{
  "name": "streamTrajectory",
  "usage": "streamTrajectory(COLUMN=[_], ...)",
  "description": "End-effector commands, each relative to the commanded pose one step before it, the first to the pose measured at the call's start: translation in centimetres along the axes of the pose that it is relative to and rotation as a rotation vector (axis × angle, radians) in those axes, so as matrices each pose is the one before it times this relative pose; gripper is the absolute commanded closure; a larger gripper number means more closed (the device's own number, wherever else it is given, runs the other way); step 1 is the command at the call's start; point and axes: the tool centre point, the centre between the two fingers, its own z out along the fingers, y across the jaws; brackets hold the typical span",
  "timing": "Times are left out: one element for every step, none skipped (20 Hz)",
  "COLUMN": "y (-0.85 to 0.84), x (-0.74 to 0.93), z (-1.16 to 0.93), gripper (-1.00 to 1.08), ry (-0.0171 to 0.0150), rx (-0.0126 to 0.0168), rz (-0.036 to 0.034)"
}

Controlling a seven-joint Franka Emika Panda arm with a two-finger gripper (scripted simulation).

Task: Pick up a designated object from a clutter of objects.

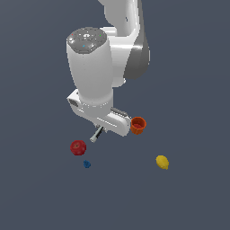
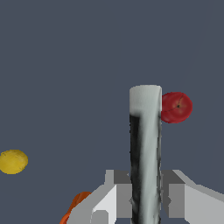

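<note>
Pincer fingers sit tight against both sides of the pen-like stick, so it is gripping the stick near one end, with most of the length jutting out past the fingertips. From the exterior view only a short stub of stick shows under the hand, between the red fruit and the orange cup. I reckon such a slim, long body could pivot or slide out during a lift, since the hold is off-centre. Whether it has left the counter I cannot tell; the arm hides the fingers from outside, and the cup is cut off in the wrist view.
</note>
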Motion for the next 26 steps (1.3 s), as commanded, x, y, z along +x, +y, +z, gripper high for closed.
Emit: streamTrajectory(y=[0.082,0.021,0.019,0.017,0.015,0.014,0.012,0.01,0.009,0.007,0.006,0.005,0.003,0.002,0.0,0.0,-0.001,-0.002,-0.003,-0.003,-0.004,-0.004,-0.004,-0.004,-0.004,-0.004], x=[0.849,0.354,0.347,0.336,0.325,0.316,0.307,0.298,0.29,0.282,0.275,0.265,0.247,0.228,0.211,0.194,0.178,0.163,0.149,0.135,0.122,0.109,0.097,0.085,0.073,0.061], z=[-2.474,-0.955,-0.928,-0.891,-0.856,-0.823,-0.792,-0.763,-0.735,-0.709,-0.684,-0.651,-0.601,-0.55,-0.502,-0.458,-0.416,-0.377,-0.339,-0.304,-0.271,-0.24,-0.21,-0.182,-0.155,-0.129], gripper=[1.08,1.08,1.08,1.08,1.08,1.08,1.08,1.08,1.08,1.08,1.08,1.08,1.08,1.08,1.08,1.08,1.08,1.08,1.08,1.08,1.08,1.08,1.08,1.08,1.08,1.08], ry=[-0.00065,0.0,0.0,0.0,0.0,0.0,0.0,0.0,0.0,0.0,0.0,0.0,0.0,0.0,0.0,0.0,0.0,0.0,0.0,0.0,0.0,0.0,0.0,0.0,0.0,0.0], rx=[-0.00037,0.0,0.0,0.0,0.0,0.0,0.0,0.0,0.0,0.0,0.0,0.0,0.0,0.0,0.0,0.0,0.0,0.0,0.0,0.0,0.0,0.0,0.0,0.0,0.0,0.0], rz=[-0.00015,0.0,0.0,0.0,0.0,0.0,0.0,0.0,0.0,0.0,0.0,0.0,0.0,0.0,0.0,0.0,0.0,0.0,0.0,0.0,0.0,0.0,0.0,0.0,0.0,0.0])
